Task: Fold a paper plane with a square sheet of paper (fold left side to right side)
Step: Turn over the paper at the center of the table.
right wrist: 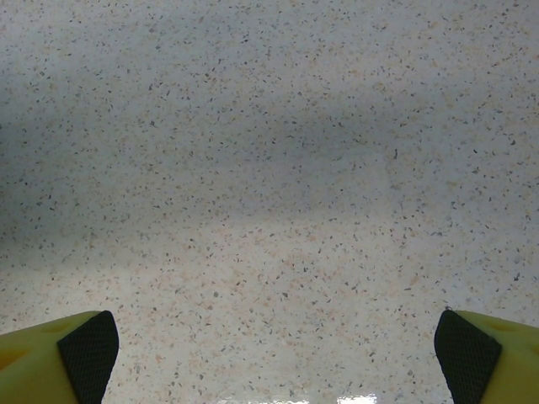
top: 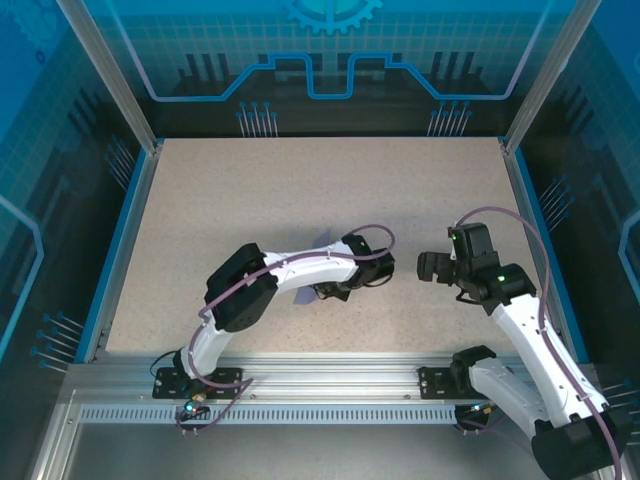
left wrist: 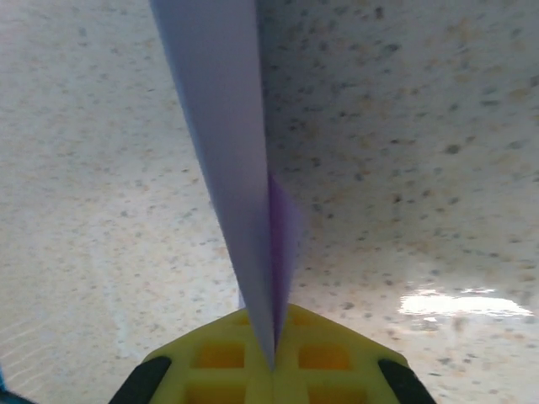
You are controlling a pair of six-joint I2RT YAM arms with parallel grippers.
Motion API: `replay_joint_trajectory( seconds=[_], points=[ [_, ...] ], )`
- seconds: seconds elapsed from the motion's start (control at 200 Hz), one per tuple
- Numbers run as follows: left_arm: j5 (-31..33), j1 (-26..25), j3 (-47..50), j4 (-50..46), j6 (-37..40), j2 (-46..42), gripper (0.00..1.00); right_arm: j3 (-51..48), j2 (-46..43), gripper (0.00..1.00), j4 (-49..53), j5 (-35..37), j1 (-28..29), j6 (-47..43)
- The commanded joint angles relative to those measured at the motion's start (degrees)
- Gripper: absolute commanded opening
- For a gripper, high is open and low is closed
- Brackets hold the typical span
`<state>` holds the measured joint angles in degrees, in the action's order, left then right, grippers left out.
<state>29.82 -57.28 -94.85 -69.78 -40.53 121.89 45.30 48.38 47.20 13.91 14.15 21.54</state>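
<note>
The pale lavender paper [left wrist: 223,151] is folded into a narrow, layered strip that stands on edge. It runs away from the yellow fingers of my left gripper [left wrist: 274,362], which is shut on its near end. In the top view the left gripper [top: 322,290] sits low at mid-table, and my left arm hides most of the paper. A pointed lavender tip [top: 324,239] pokes out beyond the forearm. My right gripper [top: 432,266] hovers to the right, apart from the paper. It stands open [right wrist: 269,370] with bare tabletop between its fingers.
The speckled beige tabletop [top: 300,190] is bounded by blue rails on the left [top: 118,250] and right [top: 535,240]. An aluminium frame [top: 330,385] runs along the near edge, and dark enclosure walls stand behind.
</note>
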Motion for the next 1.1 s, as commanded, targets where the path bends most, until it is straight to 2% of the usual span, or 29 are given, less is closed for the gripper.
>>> replay_joint_trajectory(
  seconds=[0.0, 0.17, 0.345, 0.52, 0.64, 0.76, 0.91, 1.095],
  points=[
    [-7.84, 1.92, -2.74, 2.83, 3.81, 2.06, 0.07, -0.52, 0.41, 1.0, 1.32, -2.4, -0.97, -0.97],
    [-15.34, 3.95, -5.27, 6.19, 6.45, 3.49, 0.12, -0.91, 2.34, 1.0, 0.33, -6.03, -1.01, -1.11],
    [-21.82, 6.18, -7.11, 9.29, 8.04, 3.41, 0.39, -0.95, 4.78, 1.0, 0.26, -9.3, -1.02, -0.97],
    [-27.39, 7.8, -5.32, 15.36, 9.13, -1.61, 0.49, -1.37, 6.26, 0.98, -2.51, -15.64, -0.96, -1.06],
    [-30.2, 9.49, 1.2, 21.66, 9.08, -8.62, 0.55, -2.75, 7.66, 0.91, -8.22, -23.0, -0.03, 0.88],
    [-32.71, 13.24, 10.63, 27.43, 8.34, -16.81, 0.59, -4.2, 11.26, 0.82, -15.26, -27.61, 2.5, 4.75],
    [-35.04, 19.28, 22.85, 33.39, 8.02, -25.33, 0.67, -2.86, 18.5, 0.74, -21.62, -27.43, 8.09, 7.7],
    [-42.9, 25.3, 33.08, 40.67, 7.78, -28.02, 0.7, 0.3, 24.0, 0.74, -23.97, -23.69, 13.92, 8.58]
  ],
)
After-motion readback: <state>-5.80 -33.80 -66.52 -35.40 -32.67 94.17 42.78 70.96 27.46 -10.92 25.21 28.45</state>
